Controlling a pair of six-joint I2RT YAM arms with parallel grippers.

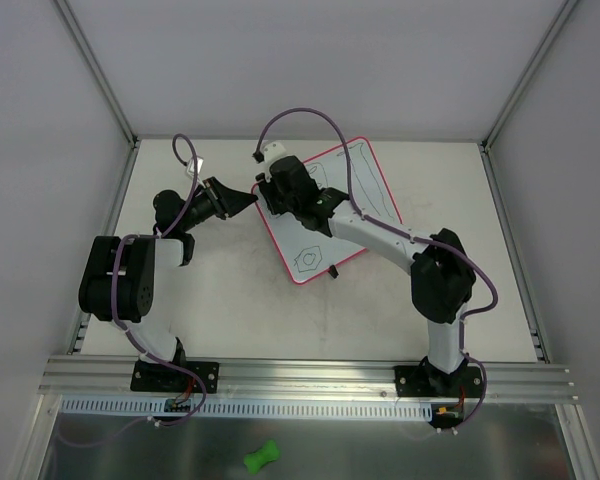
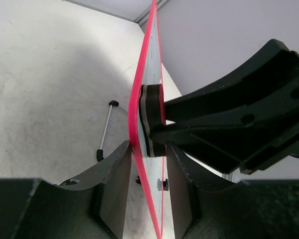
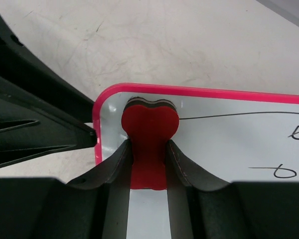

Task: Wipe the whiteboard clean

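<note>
Metal at the very front carries a small green bone-shaped piece (image 1: pixel 263 456), and just beyond it a slotted rail (image 1: pixel 310 375) holds both arm bases. Past the rail lies the pale, scuffed table (image 1: pixel 230 300), with the whiteboard (image 1: pixel 375 190) raised over it right of centre, turned at an angle. One corner of the board points toward the arms and a hexagon doodle (image 1: pixel 305 257) sits near that corner. A thin rod (image 2: pixel 104 132) with black ends sits beneath the board. The left pincer (image 2: pixel 147 154) reaches in from the left and straddles the board's pink edge. Its fingers are spread, one on each side of the frame, with a gap showing on at least one side. The right pincer (image 3: pixel 149 147) is clamped on a red eraser (image 3: pixel 149 122), whose rounded end presses onto the white surface just inside the board's left corner. Thin marker lines (image 3: pixel 239 115) run across the board beyond the eraser. Grey walls close the far side.
</note>
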